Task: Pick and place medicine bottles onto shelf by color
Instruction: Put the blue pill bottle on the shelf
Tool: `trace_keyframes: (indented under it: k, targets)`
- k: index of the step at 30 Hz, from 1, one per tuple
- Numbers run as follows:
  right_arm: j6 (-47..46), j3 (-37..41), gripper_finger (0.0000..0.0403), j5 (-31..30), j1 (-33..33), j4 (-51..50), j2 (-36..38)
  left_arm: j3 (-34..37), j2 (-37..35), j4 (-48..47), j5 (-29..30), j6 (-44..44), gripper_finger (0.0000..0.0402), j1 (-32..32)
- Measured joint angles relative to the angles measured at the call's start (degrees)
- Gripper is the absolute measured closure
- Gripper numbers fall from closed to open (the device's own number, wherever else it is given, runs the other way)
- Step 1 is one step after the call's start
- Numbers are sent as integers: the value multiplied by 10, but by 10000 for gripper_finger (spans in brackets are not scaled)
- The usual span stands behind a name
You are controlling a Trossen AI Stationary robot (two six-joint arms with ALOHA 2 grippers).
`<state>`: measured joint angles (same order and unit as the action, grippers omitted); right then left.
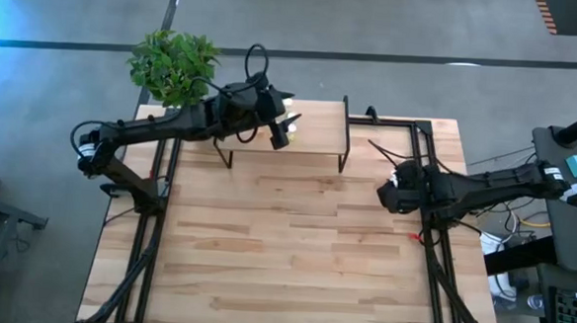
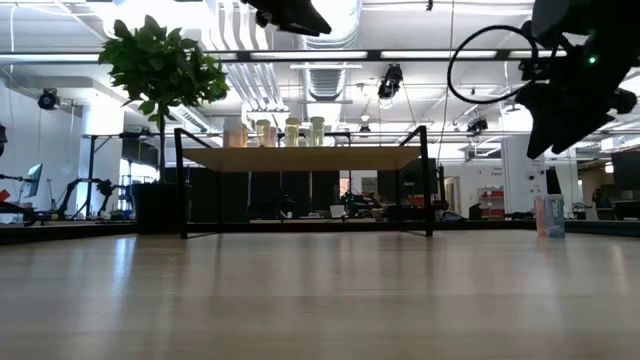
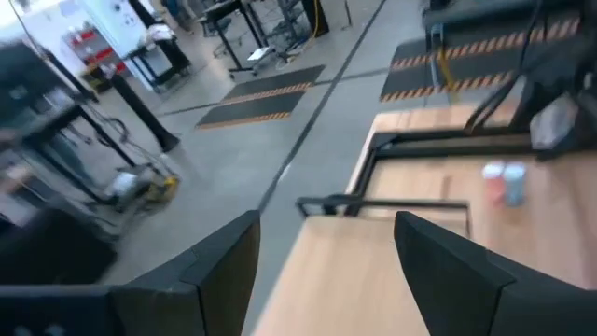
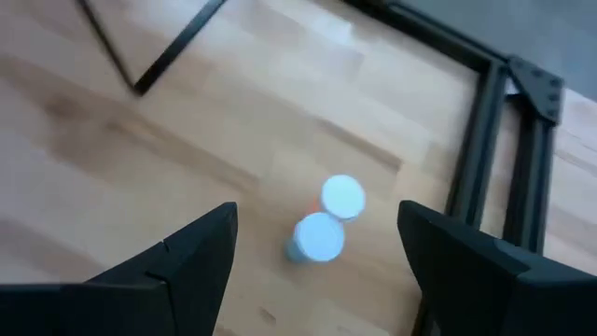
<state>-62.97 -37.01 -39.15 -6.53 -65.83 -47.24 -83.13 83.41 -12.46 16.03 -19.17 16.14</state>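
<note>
Where right hand (image 4: 317, 271) hovers open, two bottles (image 4: 328, 222) directly below.

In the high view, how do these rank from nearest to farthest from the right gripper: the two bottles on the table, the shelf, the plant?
1. Two bottles, directly under the right gripper.
2. Shelf, toward the table's far edge.
3. Plant, beyond the far left corner.

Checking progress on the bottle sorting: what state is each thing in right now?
Left gripper: open, empty, above the shelf's middle.
Right gripper: open, empty, above two bottles.
Two bottles: upright on the table, capped, side by side.
Shelf: standing, several bottles on it.
Bottles on shelf: upright, in a row.
</note>
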Motion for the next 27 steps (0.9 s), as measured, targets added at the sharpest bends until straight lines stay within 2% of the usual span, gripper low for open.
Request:
trace_keyframes:
  k: [4,6,12,17,19,23,27]
  targets:
    - [-46,29,117,-17,-4,8,-6,0,-12,-29,29,-48,171,0]
    - [-41,47,118,-15,-5,35,-14,0,-17,-32,40,-60,171,3]
    - [-45,93,120,-28,-3,61,-38,0,-18,-32,42,-74,171,12]
    - [-62,99,143,-9,-3,66,-38,1,-13,-32,42,-95,171,15]
    - [-48,99,155,-11,-3,73,-39,1,-8,-25,42,-104,171,16]
    - [42,103,175,-9,-3,105,-47,2,0,-25,39,-107,171,23]
    - [72,107,181,4,-3,127,-61,3,11,-26,38,-98,171,30]
